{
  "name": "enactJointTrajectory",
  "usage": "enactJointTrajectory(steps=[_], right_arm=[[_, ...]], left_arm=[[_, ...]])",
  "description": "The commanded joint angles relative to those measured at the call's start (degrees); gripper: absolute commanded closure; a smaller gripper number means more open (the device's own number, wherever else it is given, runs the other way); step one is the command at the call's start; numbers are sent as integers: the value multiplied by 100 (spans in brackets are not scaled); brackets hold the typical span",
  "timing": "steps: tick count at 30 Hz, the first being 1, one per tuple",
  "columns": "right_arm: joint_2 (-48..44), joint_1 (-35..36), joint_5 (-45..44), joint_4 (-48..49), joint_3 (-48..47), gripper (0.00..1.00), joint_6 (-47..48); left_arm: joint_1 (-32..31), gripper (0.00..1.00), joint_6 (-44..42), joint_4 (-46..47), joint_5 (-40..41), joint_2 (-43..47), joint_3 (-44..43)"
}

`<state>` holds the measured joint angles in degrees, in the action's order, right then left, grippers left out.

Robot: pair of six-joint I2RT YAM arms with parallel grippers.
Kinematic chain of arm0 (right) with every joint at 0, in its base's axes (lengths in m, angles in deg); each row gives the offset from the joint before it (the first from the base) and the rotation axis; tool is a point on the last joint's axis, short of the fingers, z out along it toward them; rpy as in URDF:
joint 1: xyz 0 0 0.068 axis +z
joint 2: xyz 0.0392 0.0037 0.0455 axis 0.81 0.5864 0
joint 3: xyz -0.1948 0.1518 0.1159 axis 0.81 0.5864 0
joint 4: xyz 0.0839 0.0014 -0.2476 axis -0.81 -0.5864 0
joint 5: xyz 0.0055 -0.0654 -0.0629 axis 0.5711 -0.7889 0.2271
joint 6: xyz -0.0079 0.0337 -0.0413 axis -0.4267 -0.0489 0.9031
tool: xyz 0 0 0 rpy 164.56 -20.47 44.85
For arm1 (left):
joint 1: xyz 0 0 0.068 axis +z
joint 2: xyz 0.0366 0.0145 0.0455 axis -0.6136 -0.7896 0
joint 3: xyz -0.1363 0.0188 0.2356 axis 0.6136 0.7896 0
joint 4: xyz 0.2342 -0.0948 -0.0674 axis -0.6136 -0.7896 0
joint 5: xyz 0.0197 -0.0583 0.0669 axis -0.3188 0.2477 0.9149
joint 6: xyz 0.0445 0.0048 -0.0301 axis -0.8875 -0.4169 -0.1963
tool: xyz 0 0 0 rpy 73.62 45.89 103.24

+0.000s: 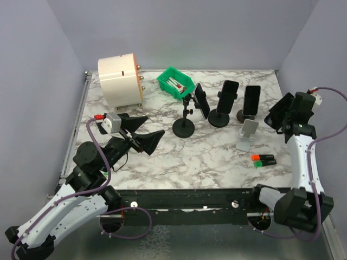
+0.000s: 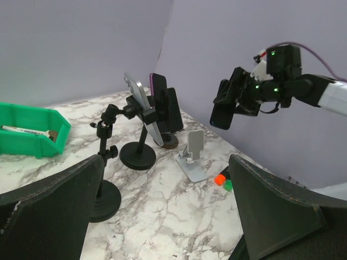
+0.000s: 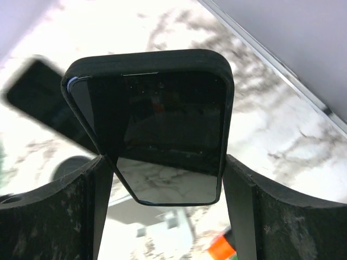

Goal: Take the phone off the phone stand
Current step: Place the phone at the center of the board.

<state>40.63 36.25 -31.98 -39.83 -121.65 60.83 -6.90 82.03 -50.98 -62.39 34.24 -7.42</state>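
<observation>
The right pincer hangs above the right edge of the counter, clamped on a black phone. Just left of it and lower stands a bare white phone stand. Nearer the arm bases than this pincer lie an orange and green marker pair. Farther to its left, a row of mounted phones stands upright. The left pincer gapes wide, high over the counter. Beyond it are a green bin and a cream drum.

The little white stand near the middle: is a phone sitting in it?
No, the white stand is empty, and the right hand holds a black phone up in the air.
</observation>
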Motion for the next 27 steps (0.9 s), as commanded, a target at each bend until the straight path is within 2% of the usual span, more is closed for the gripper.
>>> enactJointTrajectory(steps=[1, 6, 10, 13, 23, 27], right_arm=[[-930, 549, -42, 73, -565, 50, 129], [-1688, 1605, 152, -743, -857, 52, 490], [-2309, 2032, 934, -1581, -701, 52, 789], [-2413, 2238, 1721, -2154, -540, 51, 946], [-2474, 2677, 3535, -2365, 200, 49, 1173], [-2285, 2933, 3700, -2357, 303, 48, 1173]], left_arm=[[-34, 1, 22, 30, -46, 1, -5], [-31, 1, -32, 1, 30, -46, -14], [-29, 1, -66, -48, 109, -145, -21], [-33, 1, -91, -82, 111, -294, -38], [-34, 1, -229, -200, 267, -667, -110], [-32, 1, -253, -200, 249, -743, -127]])
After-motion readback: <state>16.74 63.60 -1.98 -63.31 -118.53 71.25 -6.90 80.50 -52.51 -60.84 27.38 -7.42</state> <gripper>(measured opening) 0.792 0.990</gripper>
